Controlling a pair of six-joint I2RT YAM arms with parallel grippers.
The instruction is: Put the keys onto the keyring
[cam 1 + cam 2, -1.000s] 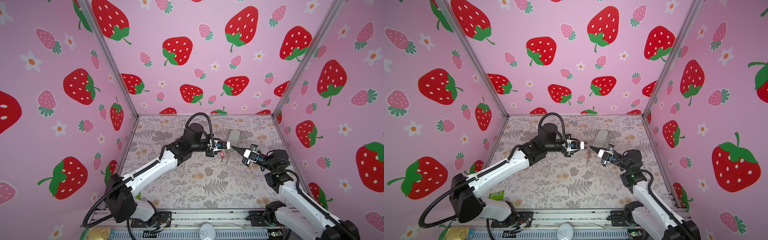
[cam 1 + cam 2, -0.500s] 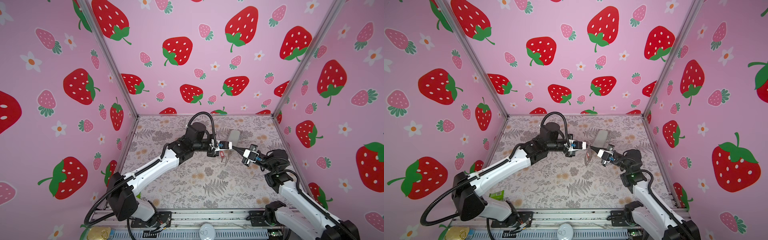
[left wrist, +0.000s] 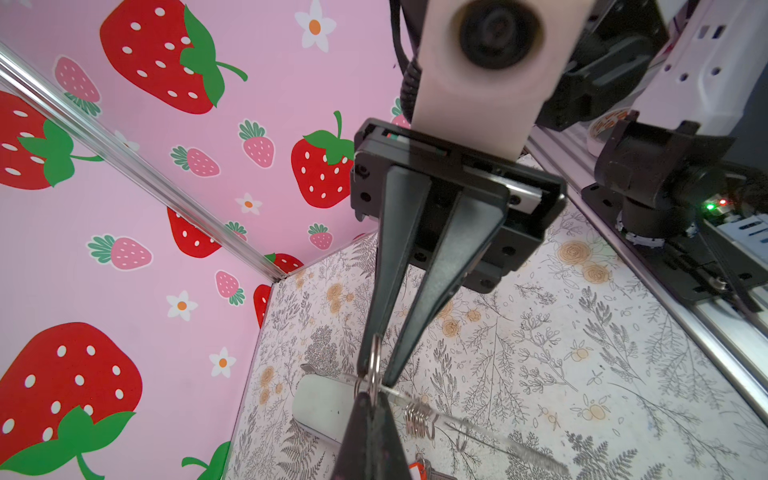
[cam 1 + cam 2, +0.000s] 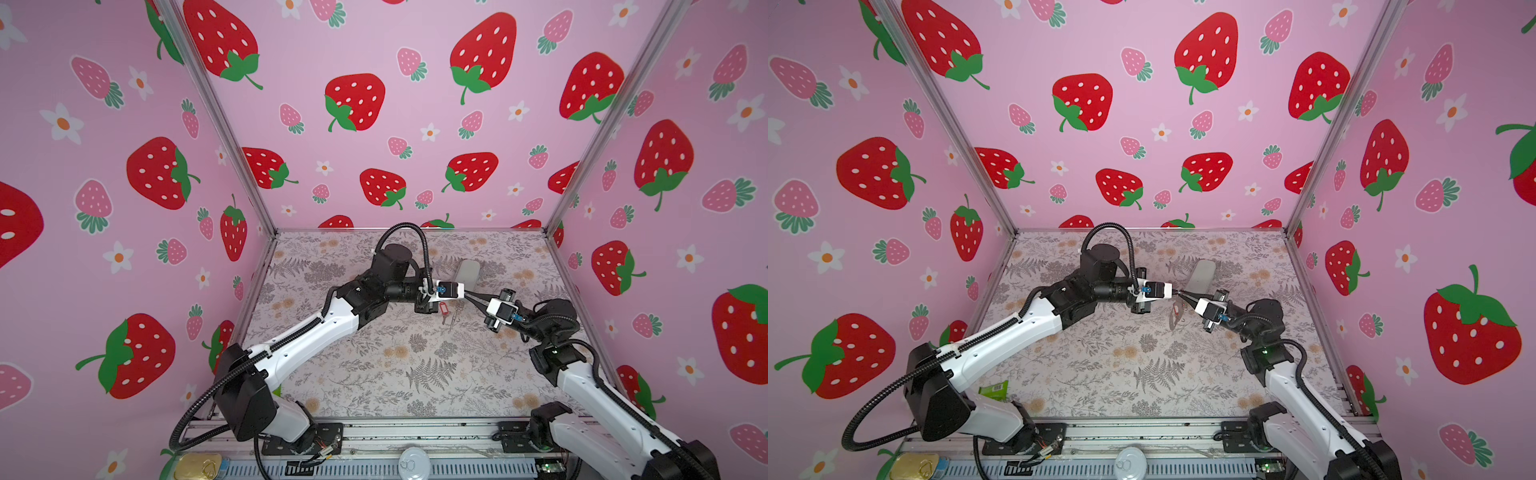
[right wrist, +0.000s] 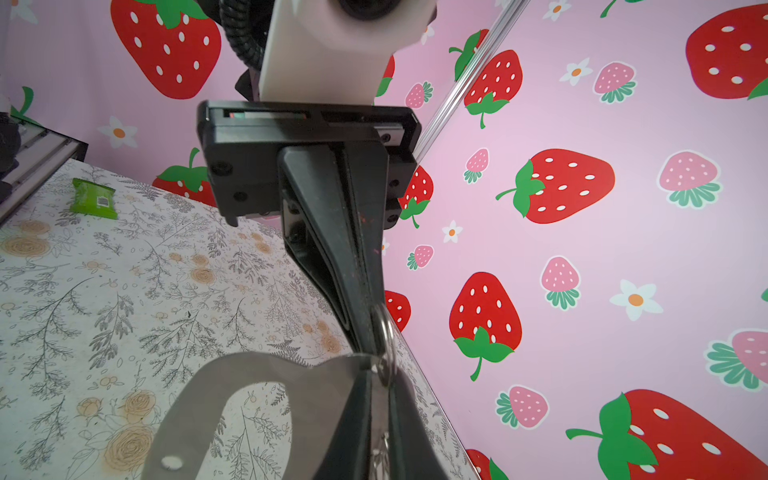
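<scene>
Keyring (image 5: 257,368) is hanging in mid-air between your two grippers, over the far middle of the floral table (image 4: 374,374). Your left gripper (image 5: 365,343) is pinching its silver ring with jaws pressed together. Your right gripper (image 3: 377,372) is meeting it tip to tip, jaws narrowed onto that same ring, and the grey strap is dangling below. The red-tagged keys (image 4: 444,309) are lying on the table underneath, clear of the ring, near the pale green case (image 4: 468,270).
</scene>
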